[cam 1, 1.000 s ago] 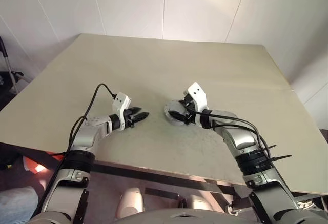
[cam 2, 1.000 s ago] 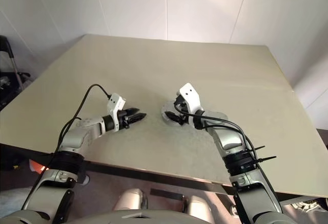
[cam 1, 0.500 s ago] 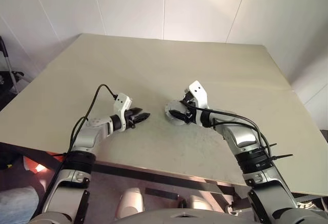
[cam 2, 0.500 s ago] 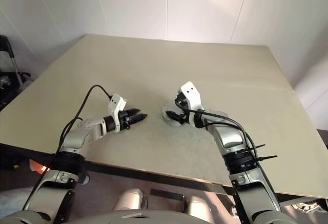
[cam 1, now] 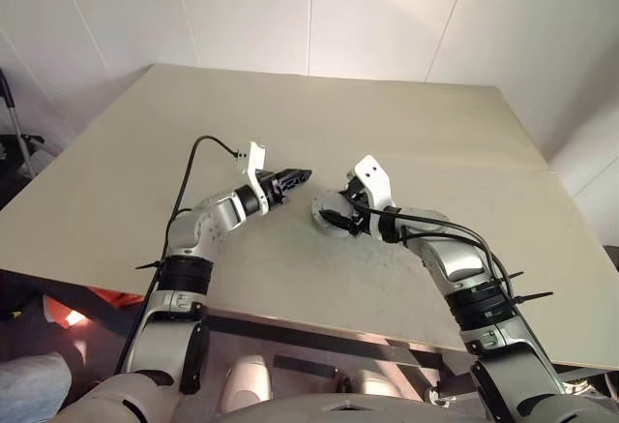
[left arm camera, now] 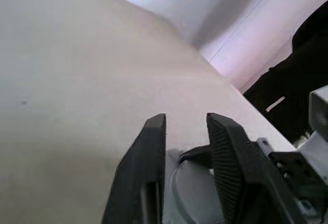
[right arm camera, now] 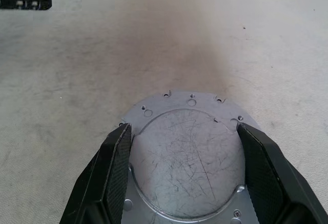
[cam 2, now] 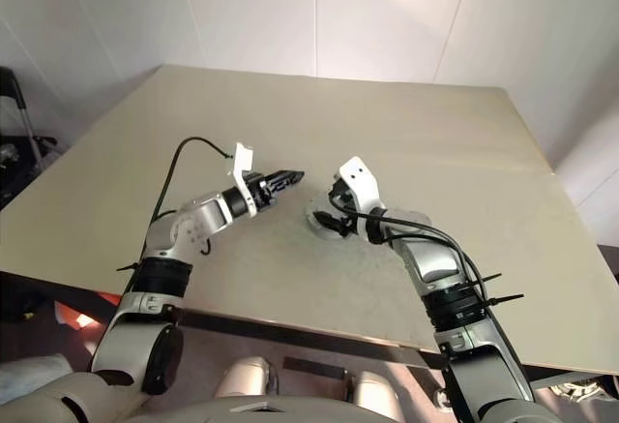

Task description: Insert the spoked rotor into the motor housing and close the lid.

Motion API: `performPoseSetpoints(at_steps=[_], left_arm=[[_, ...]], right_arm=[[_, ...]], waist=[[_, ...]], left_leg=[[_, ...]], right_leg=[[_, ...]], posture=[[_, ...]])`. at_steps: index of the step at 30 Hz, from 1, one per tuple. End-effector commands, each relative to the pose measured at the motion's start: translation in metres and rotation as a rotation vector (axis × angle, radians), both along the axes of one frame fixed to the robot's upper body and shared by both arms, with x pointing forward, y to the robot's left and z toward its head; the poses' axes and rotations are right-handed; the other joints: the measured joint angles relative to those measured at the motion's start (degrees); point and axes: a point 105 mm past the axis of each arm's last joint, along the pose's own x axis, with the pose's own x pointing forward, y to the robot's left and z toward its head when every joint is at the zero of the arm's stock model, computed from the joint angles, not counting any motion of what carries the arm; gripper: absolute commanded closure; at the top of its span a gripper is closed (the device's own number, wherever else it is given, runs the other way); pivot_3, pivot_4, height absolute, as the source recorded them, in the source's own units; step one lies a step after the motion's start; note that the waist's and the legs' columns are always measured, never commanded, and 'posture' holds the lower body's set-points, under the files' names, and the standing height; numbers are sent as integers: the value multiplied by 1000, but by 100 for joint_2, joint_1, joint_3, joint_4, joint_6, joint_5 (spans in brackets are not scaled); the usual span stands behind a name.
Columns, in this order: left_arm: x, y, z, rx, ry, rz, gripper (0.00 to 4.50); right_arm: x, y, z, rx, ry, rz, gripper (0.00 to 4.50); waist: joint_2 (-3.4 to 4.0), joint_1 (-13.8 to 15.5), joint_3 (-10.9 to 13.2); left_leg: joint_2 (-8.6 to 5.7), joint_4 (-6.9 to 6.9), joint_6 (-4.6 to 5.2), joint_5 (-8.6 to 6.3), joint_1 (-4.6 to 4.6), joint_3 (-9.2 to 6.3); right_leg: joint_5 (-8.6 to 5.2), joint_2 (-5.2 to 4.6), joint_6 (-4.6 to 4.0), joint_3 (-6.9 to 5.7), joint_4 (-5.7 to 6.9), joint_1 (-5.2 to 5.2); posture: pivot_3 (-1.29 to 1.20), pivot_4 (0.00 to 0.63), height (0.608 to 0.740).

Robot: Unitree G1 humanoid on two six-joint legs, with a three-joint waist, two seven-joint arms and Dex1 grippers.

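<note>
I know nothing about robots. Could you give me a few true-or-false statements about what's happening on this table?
1. The right gripper has one finger at each side of a round metal part. True.
2. The left gripper is carrying something. False: nothing is between its fingers.
3. The round metal part lies flat on the table. True.
4. The part lies at the table's far edge. False: it lies toward the robot's side.
</note>
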Motion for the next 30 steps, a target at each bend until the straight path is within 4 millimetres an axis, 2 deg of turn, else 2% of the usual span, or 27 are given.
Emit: performPoseSetpoints(at_steps=[1, 2, 6, 8, 12, 14, 17, 19, 24, 26, 28, 30], left_arm=[[3, -10, 1, 3, 26, -30, 4226], [4, -13, -4, 22, 48, -35, 4464], [4, -15, -26, 83, 130, -44, 4464], [-6, -19, -38, 100, 170, -98, 4464], [-18, -21, -48, 72, 242, -154, 4464], [-21, -18, -57, 99, 277, -152, 4464], [-20, -6, -86, 232, 349, -84, 4464], [-20, 1, -97, 275, 373, -52, 4464], [-19, 8, -99, 280, 377, -29, 4464], [-18, 10, -99, 279, 377, -22, 4464], [-17, 10, -97, 270, 376, -20, 4500], [-17, 8, -94, 245, 372, -30, 4500]], right_arm=[[-13, -28, -53, -145, 167, -83, 1350], [-13, -28, -52, -145, 165, -84, 1350], [-12, -28, -51, -144, 160, -89, 1350], [-12, -29, -50, -144, 158, -92, 1350], [-12, -29, -49, -143, 156, -95, 1350], [-12, -28, -49, -143, 155, -95, 1350], [-10, -29, -48, -143, 147, -101, 1350], [-6, -31, -45, -137, 138, -119, 1350], [-3, -31, -40, -122, 132, -120, 1350], [-5, -27, -37, -103, 132, -91, 1350], [-5, -25, -33, -89, 124, -78, 625], [-2, -25, -31, -93, 109, -96, 101]], waist=[[3, 1, -10], [6, 2, -14], [7, 6, -18], [6, 5, -19], [10, 3, -22], [16, 5, -30], [23, 6, -45], [28, 6, -61], [53, -16, -67], [12, -13, -59], [19, -14, -56], [18, -9, -55]], left_leg=[[-1, -5, 0, 0, 1, 0], [-1, -11, 0, 0, 2, 1], [-2, -21, -3, 2, 2, 1], [-2, -23, -3, 2, 2, 1], [-2, -26, -3, 2, 4, 1], [-1, -28, -4, 3, 6, 1], [-2, -30, -4, 2, 10, 1], [-4, -39, -4, 2, 17, 1], [-12, -74, -2, 0, 98, 1], [-15, -85, -1, 0, 98, -1], [-15, -91, -1, 0, 99, -1], [-19, -95, -1, 0, 93, -1]], right_leg=[[0, 0, 0, 0, -2, 1], [0, 0, 0, 0, -5, 0], [-1, 0, 1, 0, -9, -4], [0, 0, 2, -1, -12, -4], [0, 0, 2, -1, -19, -4], [-1, 0, 1, -2, -21, -3], [-1, 0, 2, -2, -32, -1], [-2, 0, 4, -3, -45, 18], [-17, 0, 31, -7, -104, 63], [-23, -2, 41, -7, -107, 62], [-24, -2, 41, -6, -116, 65], [-24, -3, 42, -5, -121, 63]], posture=[[0, 0, 740], [0, 0, 740], [0, 0, 740], [0, 0, 740], [0, 0, 740], [0, 0, 740], [0, 0, 740], [0, 0, 740], [0, 0, 740], [0, 0, 740], [0, 0, 740], [0, 0, 740]])
